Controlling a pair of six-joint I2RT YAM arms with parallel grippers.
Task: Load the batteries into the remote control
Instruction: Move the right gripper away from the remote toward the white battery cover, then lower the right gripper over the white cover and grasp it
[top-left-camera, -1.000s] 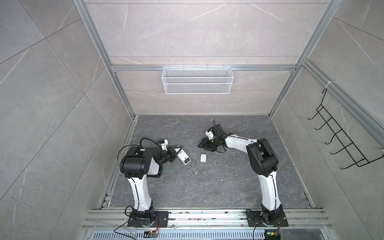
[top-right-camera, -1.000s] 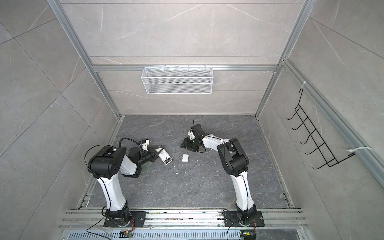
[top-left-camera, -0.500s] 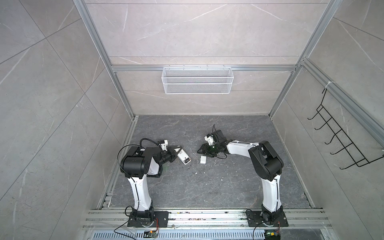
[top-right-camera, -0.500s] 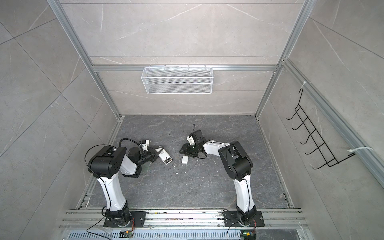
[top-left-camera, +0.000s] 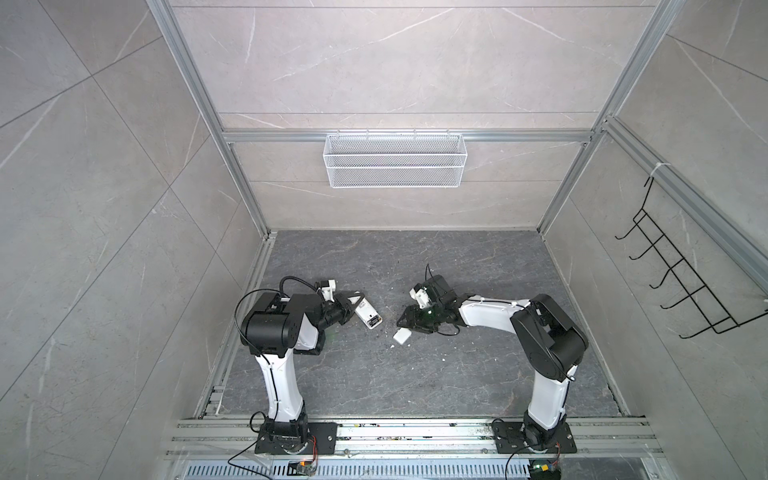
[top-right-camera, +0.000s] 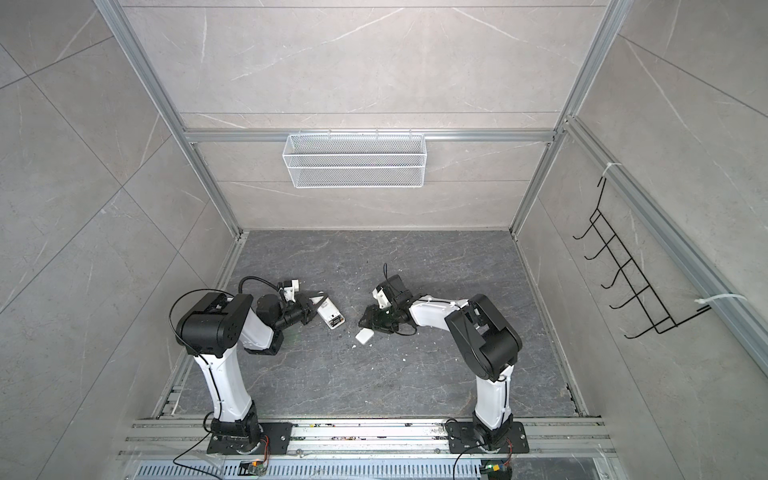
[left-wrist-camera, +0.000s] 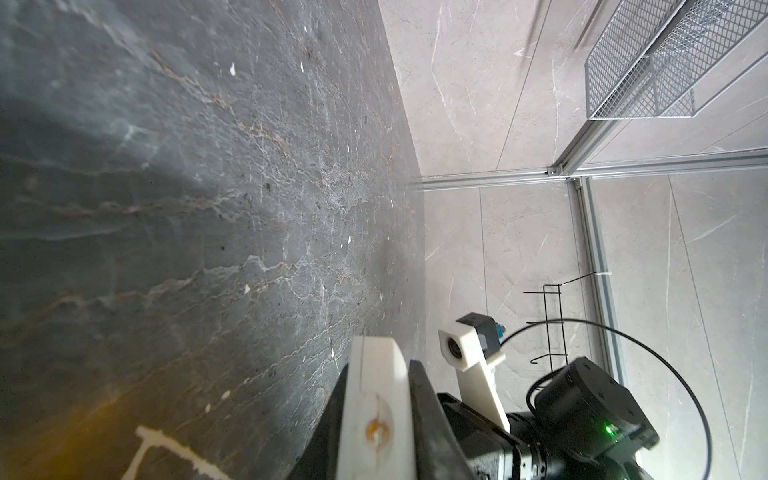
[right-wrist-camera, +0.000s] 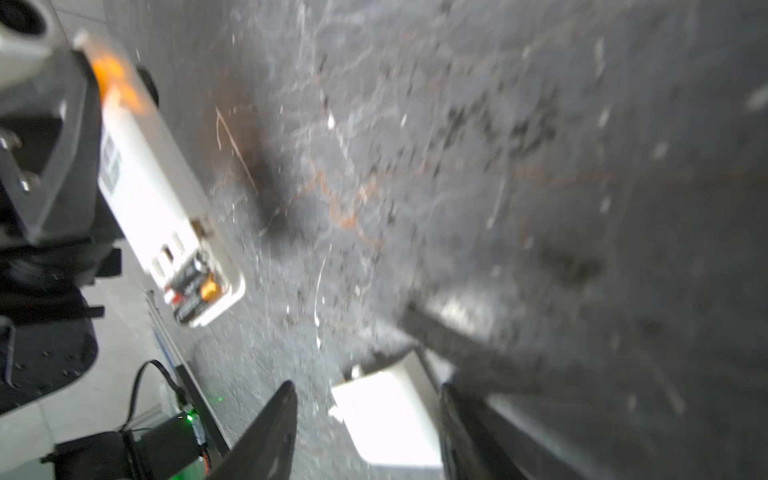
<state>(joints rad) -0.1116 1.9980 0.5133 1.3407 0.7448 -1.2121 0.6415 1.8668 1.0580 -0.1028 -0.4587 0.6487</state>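
The white remote control (top-left-camera: 368, 318) (top-right-camera: 330, 316) lies back-up, low over the dark floor at the left, and my left gripper (top-left-camera: 351, 305) (left-wrist-camera: 378, 370) is shut on its one end. At its free end the compartment stands uncovered, with two dark batteries (right-wrist-camera: 193, 286) lying in it. A small white squarish cover piece (top-left-camera: 401, 336) (right-wrist-camera: 386, 419) rests on the floor to the right of the remote. My right gripper (top-left-camera: 406, 326) (right-wrist-camera: 365, 432) is low over the cover and open. Its fingers (right-wrist-camera: 270, 432) stand on either side of the cover, with a gap on one side.
A white wire basket (top-left-camera: 395, 166) hangs on the back wall and a black hook rack (top-left-camera: 685, 282) on the right wall. White crumbs (top-left-camera: 444, 356) dot the floor. An aluminium rail (top-left-camera: 232, 353) runs along the floor's left edge.
My right gripper has come level across the floor toward my arm bases, and its open fingers now straddle the cover piece. The left gripper and the remote have not moved.
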